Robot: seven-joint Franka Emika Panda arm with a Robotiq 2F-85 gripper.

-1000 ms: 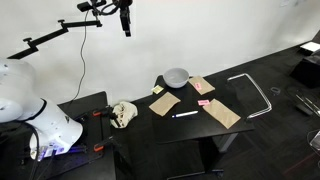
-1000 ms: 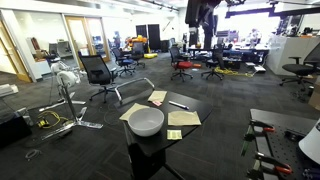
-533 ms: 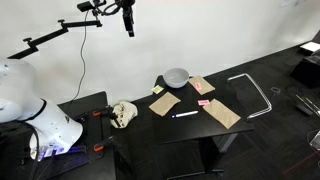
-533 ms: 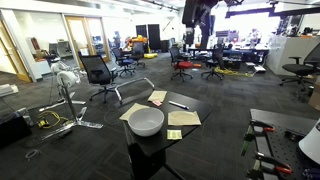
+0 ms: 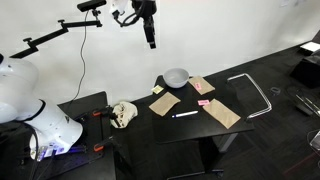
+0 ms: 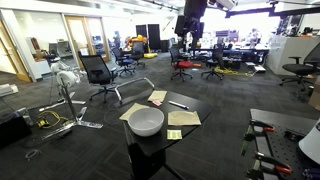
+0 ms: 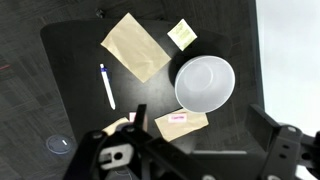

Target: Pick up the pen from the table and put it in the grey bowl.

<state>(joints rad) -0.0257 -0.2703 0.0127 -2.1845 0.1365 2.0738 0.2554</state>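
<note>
The pen (image 7: 107, 86) is white with a blue tip and lies on the black table (image 7: 70, 60), left of the grey bowl (image 7: 205, 82). The bowl is empty and upright. Both also show in both exterior views: pen (image 5: 185, 114) (image 6: 178, 104), bowl (image 5: 176, 76) (image 6: 146, 121). My gripper (image 7: 205, 135) is open and empty, its dark fingers (image 7: 140, 115) spread wide. It hangs high above the table in both exterior views (image 5: 150, 38) (image 6: 186, 27), well clear of pen and bowl.
Brown envelopes (image 7: 137, 46) (image 7: 181, 123) and a yellow sticky note (image 7: 182, 33) lie around the bowl. A pale lumpy object (image 5: 122, 114) sits on the floor beside the table. A metal frame (image 5: 255, 95) and office chairs (image 6: 98, 72) stand nearby.
The arm has swung sideways and come lower, towards the space over the table. The pen, bowl and papers have not moved.
</note>
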